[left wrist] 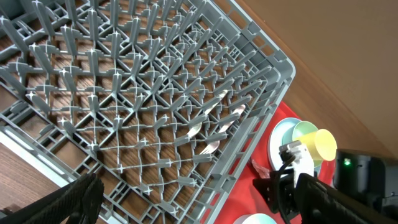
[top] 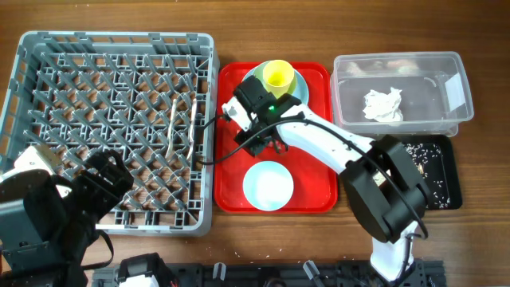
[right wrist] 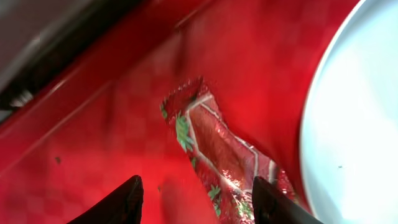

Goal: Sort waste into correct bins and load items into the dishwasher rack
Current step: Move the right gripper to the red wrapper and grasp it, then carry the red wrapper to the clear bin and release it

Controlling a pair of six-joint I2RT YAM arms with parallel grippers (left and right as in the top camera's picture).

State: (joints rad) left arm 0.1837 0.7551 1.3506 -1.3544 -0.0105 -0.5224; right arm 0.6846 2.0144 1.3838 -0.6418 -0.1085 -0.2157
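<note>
Red wrapper (right wrist: pixel 211 149) lies flat on the red tray (top: pixel 231 179), and I see my right jaws released, 1 finger on either side of it, not clamping it. Left of the tray, over the grey rack (top: pixel 111 48), my left jaws hang wide apart, holding nothing. 2 pieces of white cutlery (top: pixel 174 119) lie inside the rack.
</note>
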